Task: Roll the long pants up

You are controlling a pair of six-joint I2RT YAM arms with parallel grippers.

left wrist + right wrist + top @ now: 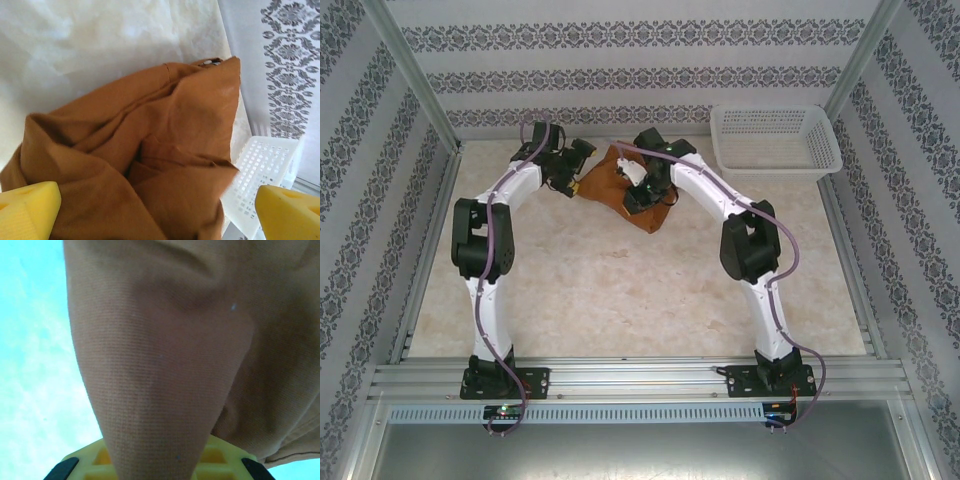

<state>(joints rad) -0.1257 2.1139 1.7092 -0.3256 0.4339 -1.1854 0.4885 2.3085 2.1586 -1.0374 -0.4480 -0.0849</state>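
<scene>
The long pants (603, 182) lie bunched in a rust-brown heap at the far middle of the table. In the left wrist view the pants (150, 145) are a crumpled, folded mass. My left gripper (580, 165) is at the heap's left edge. It (157, 222) is open wide, its yellow fingertips (27, 210) standing apart on either side of the cloth without closing on it. My right gripper (638, 188) is on top of the heap. In the right wrist view a taut fold of the pants (160, 365) runs down into my right gripper (157, 467), which is shut on it.
A white lattice basket (775, 138) stands at the far right corner and in the left wrist view the basket (260, 170) is just beyond the pants. Patterned walls and metal posts enclose the pale table (620, 290).
</scene>
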